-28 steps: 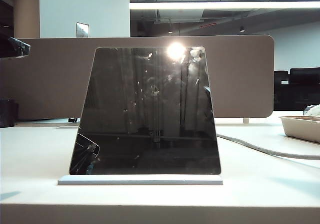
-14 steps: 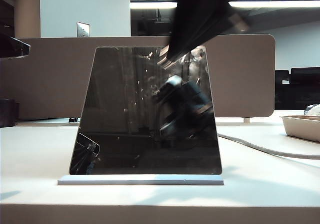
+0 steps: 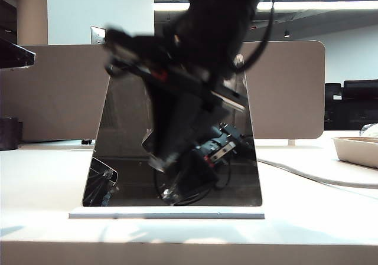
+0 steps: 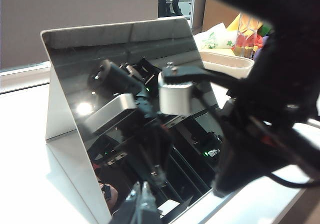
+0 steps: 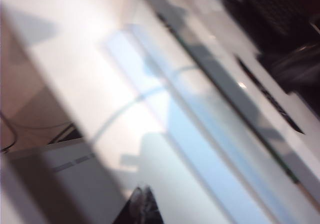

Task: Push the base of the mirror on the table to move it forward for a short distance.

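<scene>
Exterior view: 1 second back the mirror stood in frame, glint at its 1 o'clock corner. Half a second back a dark blur entered from 12 o'clock. Now the right arm fills the middle, in front of the glass and blocking the glint, slanting down toward 7 o'clock. Right pincer hangs low over the mirror face, above the base and not touching it as far as I can tell. Its reflection muddles the outline, so I cannot tell whether the jaws are apart or together. Mirror and base sit as before, at centre of the worktop. Judgement: approach is under way, push not begun.

Left wrist view: left pincer shows only as 2 fingertips at the 6 o'clock edge, close together with a thin gap, holding nothing; whether fully closed I cannot tell. Mirror stands tilted just ahead of it. The right arm's dark bulk hangs at 3 o'clock, in front of the glass.

Right wrist view: heavy motion blur. Right pincer is a dark tip at 6 o'clock, state unreadable. A pale band, likely the base, runs diagonally from 11 to 5 o'clock, ahead of the tip and apart from it. Contact must come low, on the slab rather than the glass.
</scene>
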